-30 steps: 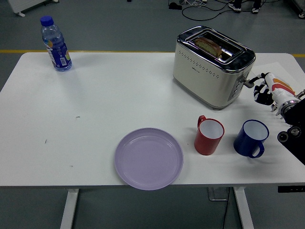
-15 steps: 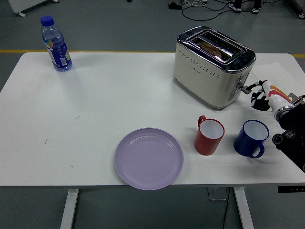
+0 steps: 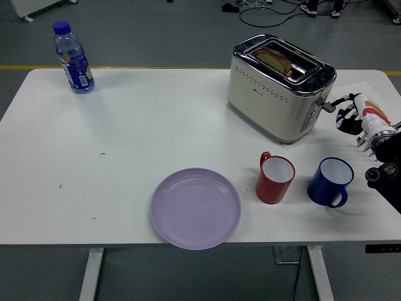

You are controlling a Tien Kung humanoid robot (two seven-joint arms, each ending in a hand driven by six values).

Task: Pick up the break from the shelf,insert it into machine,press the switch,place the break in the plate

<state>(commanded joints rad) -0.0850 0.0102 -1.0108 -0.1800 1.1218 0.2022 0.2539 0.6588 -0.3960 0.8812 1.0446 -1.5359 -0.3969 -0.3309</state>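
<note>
You see the slice of bread [image 3: 274, 61] standing up out of the near slot of the toaster [image 3: 279, 88], its brown crust clear of the chrome top. The toaster sits toward the far right part of the table [image 3: 125, 144], set at an angle, with its lever [image 3: 325, 106] sticking out from the end that faces the right edge.

Your right hand [image 3: 348, 115] hangs just beside that lever, near the right edge of the table, with the dark fingers [image 3: 343, 116] curled loosely and nothing held in them. You cannot tell from this view whether a fingertip touches the lever. The black forearm runs off the picture at the right edge. The left hand does not show.

Nearer the front edge, in front of the toaster, a red mug [image 3: 275, 177] and a blue mug [image 3: 330, 181] stand side by side, apart from each other, both upright and with white insides. Left of the red mug, close to the near edge, lies the lilac plate [image 3: 195, 208], with nothing on it. Well away at the far left corner stands a water bottle [image 3: 73, 57] with a blue cap and blue label.
</note>
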